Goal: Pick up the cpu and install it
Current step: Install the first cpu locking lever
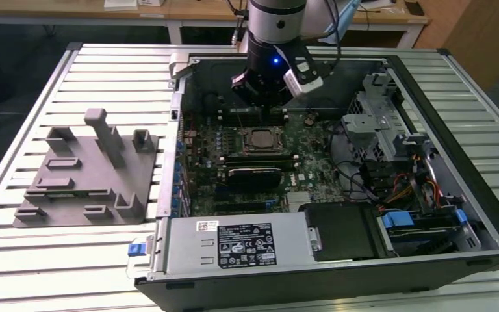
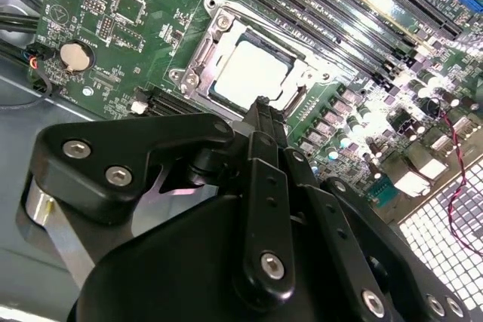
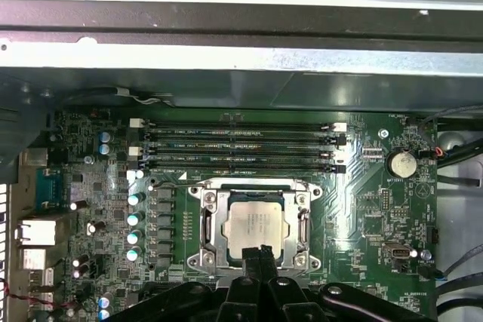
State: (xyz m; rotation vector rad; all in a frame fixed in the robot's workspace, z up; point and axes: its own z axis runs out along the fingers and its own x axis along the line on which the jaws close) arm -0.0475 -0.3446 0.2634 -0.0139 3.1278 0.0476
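The cpu [image 3: 256, 225] sits flat in its socket frame [image 3: 255, 222] on the green motherboard [image 3: 362, 209], silvery top up. In both wrist views the jaws are pressed together, nothing between them, tips just above the chip's near edge. In the exterior view the gripper [image 1: 262, 97] hangs inside the open computer case [image 1: 457, 195] beside the grey fixture [image 1: 89, 172] on the counter [image 1: 41, 273].

In both wrist views the tool [image 2: 260, 115] [image 3: 257, 256] covers the near edge of the cpu [image 2: 251, 73] [image 3: 255, 226] — whether the fingertips touch the chip or hang just above it cannot be told. In the exterior view the arm [image 1: 275, 39] runs off the picture's top edge, and the tool's fingers cross in front of the memory slots behind the socket [image 1: 258, 140] — the cpu there is too small to make out clearly.
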